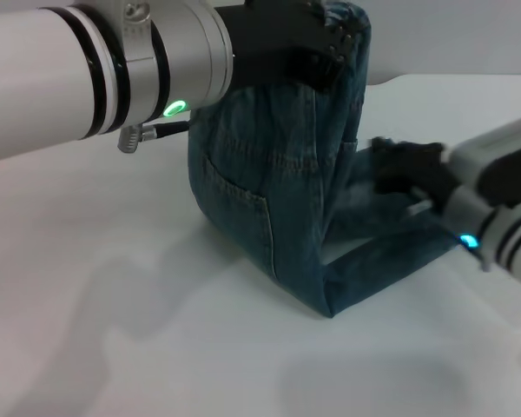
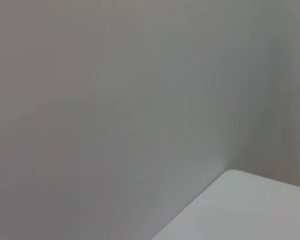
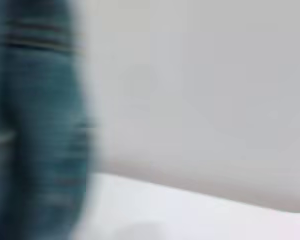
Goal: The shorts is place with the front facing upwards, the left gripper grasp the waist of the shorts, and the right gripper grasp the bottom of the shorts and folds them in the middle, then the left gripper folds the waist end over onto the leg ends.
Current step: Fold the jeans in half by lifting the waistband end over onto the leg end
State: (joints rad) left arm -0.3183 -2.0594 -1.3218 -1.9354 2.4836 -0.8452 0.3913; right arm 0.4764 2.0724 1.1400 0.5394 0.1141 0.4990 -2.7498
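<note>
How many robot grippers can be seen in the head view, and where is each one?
2. The left gripper is high at the back, holding up one end of the shorts. The right gripper is low on the right, against the denim near the table.

near table: bare white table (image 1: 156, 347), open room across the whole front edge
left side: left arm (image 1: 87, 74) spans it high up, table below it free
centre: shorts (image 1: 269, 200) hang as a tall denim wall from the left gripper (image 1: 334, 43), blocking any left-right pass
right side: right gripper (image 1: 399, 169) low, just beside the shorts' lower fold, arm fills the right edge
far: wall (image 2: 115, 100) behind the table's far corner
</note>
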